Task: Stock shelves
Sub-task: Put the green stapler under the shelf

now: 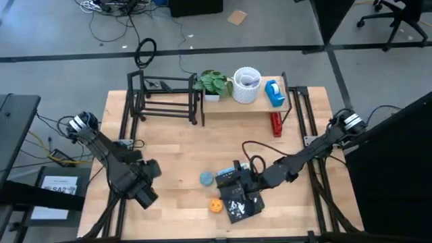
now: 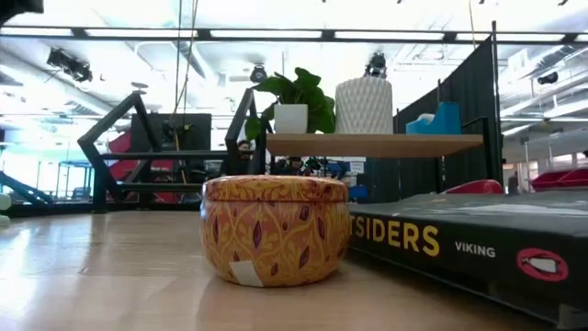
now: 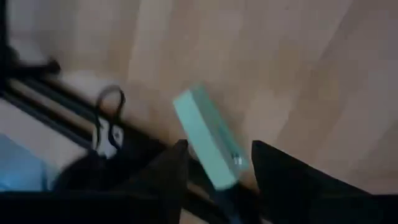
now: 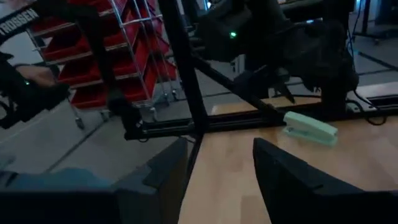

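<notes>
From above, the shelf (image 1: pixel 253 106) at the table's far edge is already carrying a plant (image 1: pixel 214 83), vase (image 1: pixel 246 85) and blue box (image 1: pixel 274 93); the rack (image 1: pixel 165 100) beside it looks nearly bare. A tin (image 1: pixel 215 206), blue lid (image 1: pixel 206 178) and book (image 1: pixel 241 202) are waiting near. The right gripper (image 1: pixel 236 181) is hovering over the book, the left gripper (image 1: pixel 150 189) near-left. At table level, the tin (image 2: pixel 274 230) is sitting left of the book (image 2: pixel 469 248). Both wrist views are showing spread, empty fingers (image 3: pixel 168 177) (image 4: pixel 283 171) and a green stapler (image 3: pixel 208 138) (image 4: pixel 310 127), unseen from above.

We see wooden table (image 1: pixel 175 152). On it: orange tin (image 1: pixel 215 206), black book (image 1: pixel 241 202), blue round thing (image 1: pixel 206 178), shelf stand (image 1: pixel 229 108), black rack (image 1: pixel 165 98).
</notes>
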Available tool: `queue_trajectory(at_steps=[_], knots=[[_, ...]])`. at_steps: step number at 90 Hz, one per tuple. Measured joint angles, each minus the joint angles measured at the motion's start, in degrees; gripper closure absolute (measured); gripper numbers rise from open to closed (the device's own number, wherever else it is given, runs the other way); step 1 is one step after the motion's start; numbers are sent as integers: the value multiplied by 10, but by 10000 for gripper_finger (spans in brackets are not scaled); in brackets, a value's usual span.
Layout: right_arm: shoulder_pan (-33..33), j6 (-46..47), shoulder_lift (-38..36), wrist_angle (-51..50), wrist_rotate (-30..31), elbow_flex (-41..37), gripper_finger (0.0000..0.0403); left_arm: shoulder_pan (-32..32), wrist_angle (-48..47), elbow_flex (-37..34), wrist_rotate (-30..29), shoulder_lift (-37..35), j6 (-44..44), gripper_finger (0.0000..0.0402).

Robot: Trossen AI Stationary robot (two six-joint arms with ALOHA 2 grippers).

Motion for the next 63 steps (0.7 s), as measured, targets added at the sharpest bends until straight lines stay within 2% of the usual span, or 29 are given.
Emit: queue_trajectory(at_steps=[13, 33, 38, 47, 54, 63], knots=[[0, 0, 0, 2, -34, 0, 249, 17, 90, -93, 73, -61, -28, 174], [2, 0, 0, 3, -89, 0, 249, 61, 157, -251, 148, -133, -77, 119], [2, 0, 0, 2, -90, 0, 249, 69, 185, -278, 162, -144, -83, 114], [2, 0, 0, 3, -90, 0, 249, 81, 183, -272, 153, -149, -90, 115], [0, -7, -1, 2, -86, 0, 249, 96, 196, -274, 151, -152, -94, 124], [-2, -9, -1, 5, -86, 0, 249, 114, 218, -290, 185, -149, -100, 145]])
